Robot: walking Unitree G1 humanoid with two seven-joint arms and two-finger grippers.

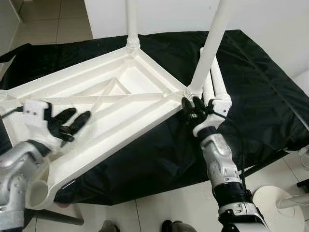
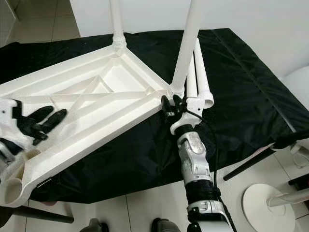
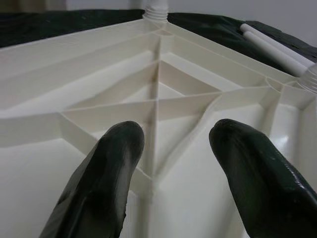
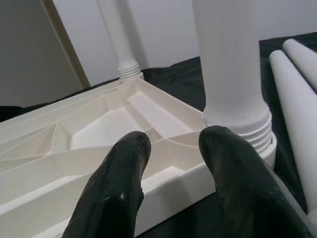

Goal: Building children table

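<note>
Left gripper fingers spread apart, holding nothing, hovering over the ribbed underside of the upturned tabletop, which lies on the black cloth. Right gripper fingers also apart and empty, tips at the tabletop's corner just beside the base of a fitted leg. Count: 1 tabletop, long axis running from the left fingers towards the right; 2 legs standing upright in corner sockets, the other at the far corner; 2 loose legs lying side by side on the cloth just beyond the right fingers.
</note>
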